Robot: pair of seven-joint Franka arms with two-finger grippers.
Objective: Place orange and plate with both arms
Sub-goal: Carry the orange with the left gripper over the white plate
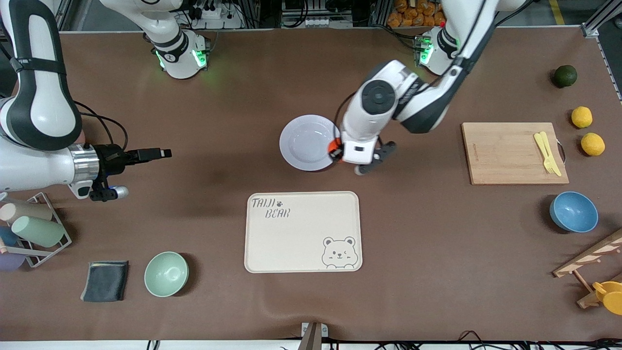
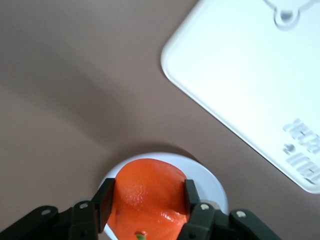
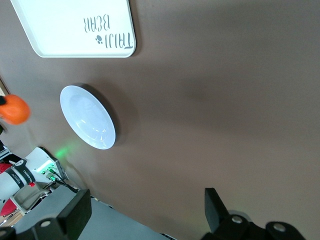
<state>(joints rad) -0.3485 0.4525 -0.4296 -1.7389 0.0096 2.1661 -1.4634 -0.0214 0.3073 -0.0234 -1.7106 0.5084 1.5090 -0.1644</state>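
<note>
Left wrist view shows the left gripper [image 2: 145,200] clamped on the small glossy red-orange orange [image 2: 148,192], low in frame over the round, pale lavender, smooth plate [image 1: 306,142] at the front view's centre. It should lower gently before releasing, since round fruit rolls. The right gripper [image 1: 163,153] waits with jaws apart, over the brown counter [image 1: 218,121].

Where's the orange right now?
The orange is clamped in the left hand, in the air over the rim of the plate on the edge toward the left arm's end, mid-table in the front view.
</note>
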